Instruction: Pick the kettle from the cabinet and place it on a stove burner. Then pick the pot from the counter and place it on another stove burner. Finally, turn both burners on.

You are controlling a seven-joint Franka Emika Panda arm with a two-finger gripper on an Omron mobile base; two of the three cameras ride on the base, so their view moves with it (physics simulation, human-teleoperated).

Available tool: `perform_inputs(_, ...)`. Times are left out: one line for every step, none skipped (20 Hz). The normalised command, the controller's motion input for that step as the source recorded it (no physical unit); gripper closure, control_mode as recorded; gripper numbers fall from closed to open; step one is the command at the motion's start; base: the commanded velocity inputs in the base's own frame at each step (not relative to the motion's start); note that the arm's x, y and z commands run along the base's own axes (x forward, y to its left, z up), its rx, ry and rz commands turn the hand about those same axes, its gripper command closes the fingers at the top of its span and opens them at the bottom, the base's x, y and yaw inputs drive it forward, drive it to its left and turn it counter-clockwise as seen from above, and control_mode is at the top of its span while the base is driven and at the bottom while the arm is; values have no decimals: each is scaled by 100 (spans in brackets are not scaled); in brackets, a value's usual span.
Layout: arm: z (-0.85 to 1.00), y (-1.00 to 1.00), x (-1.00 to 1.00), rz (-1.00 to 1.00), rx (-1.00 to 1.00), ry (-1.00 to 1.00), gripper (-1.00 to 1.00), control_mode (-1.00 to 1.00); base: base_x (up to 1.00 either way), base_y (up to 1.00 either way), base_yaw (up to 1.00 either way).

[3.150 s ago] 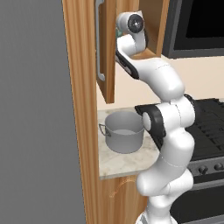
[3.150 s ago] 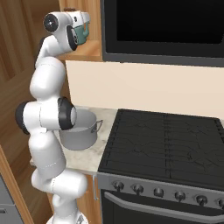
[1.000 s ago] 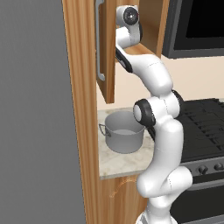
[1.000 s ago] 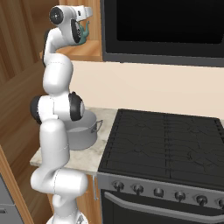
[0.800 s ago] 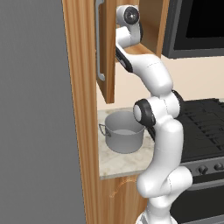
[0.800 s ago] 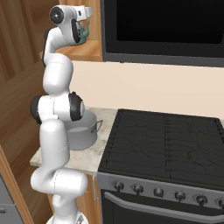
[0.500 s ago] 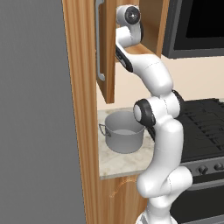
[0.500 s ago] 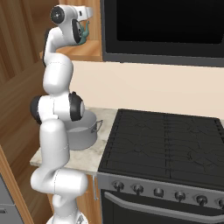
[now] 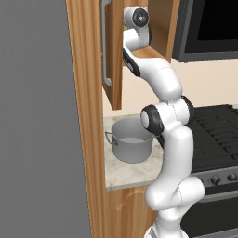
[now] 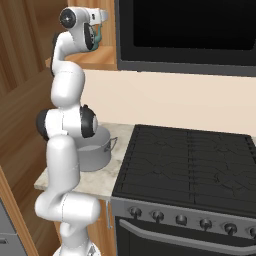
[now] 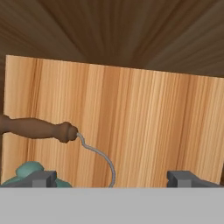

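My gripper (image 11: 113, 179) is inside the open cabinet (image 9: 113, 56), jaws wide open and holding nothing. The teal kettle (image 11: 27, 171) sits low at the left, beside my left fingertip (image 11: 41, 178). Its brown handle grip extends left, and a thin grey wire curves down from it between my fingers. In the right base view a sliver of the kettle (image 10: 98, 36) peeks out beside my hand on the cabinet shelf. The grey pot (image 9: 131, 145) stands on the marble counter (image 9: 128, 174), left of the black stove (image 10: 195, 165).
The cabinet door (image 9: 111, 93) hangs open toward me, its silver bar handle (image 9: 105, 46) on the edge. A black microwave (image 10: 185, 30) sits above the stove. Round knobs (image 10: 181, 219) line the stove's front. A tall wooden panel (image 9: 86, 116) borders the counter's left.
Since about three seconds ago the arm has straightened upward and the hand has gone higher and deeper into the cabinet. Over the last second the arm has moved only slightly.
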Motion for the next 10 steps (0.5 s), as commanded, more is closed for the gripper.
perform_inputs(0,0,8,0,2,0,-100,-100,0,0,0)
perform_inputs(0,0,7,0,2,0,-100,-100,0,0,0)
perform_inputs(0,0,8,0,2,0,-100,-100,0,0,0)
perform_inputs(0,0,8,0,2,0,-100,-100,0,0,0)
perform_inputs(0,0,8,0,2,0,-100,-100,0,0,0)
perform_inputs(0,0,8,0,1,0,-100,-100,0,0,0)
perform_inputs(0,0,8,0,1,1,-100,-100,0,0,0)
perform_inputs(0,0,8,0,0,0,-100,-100,0,0,0)
perform_inputs(0,0,7,0,0,0,-100,-100,0,0,0)
perform_inputs(0,0,1,0,0,0,-100,-100,0,0,0)
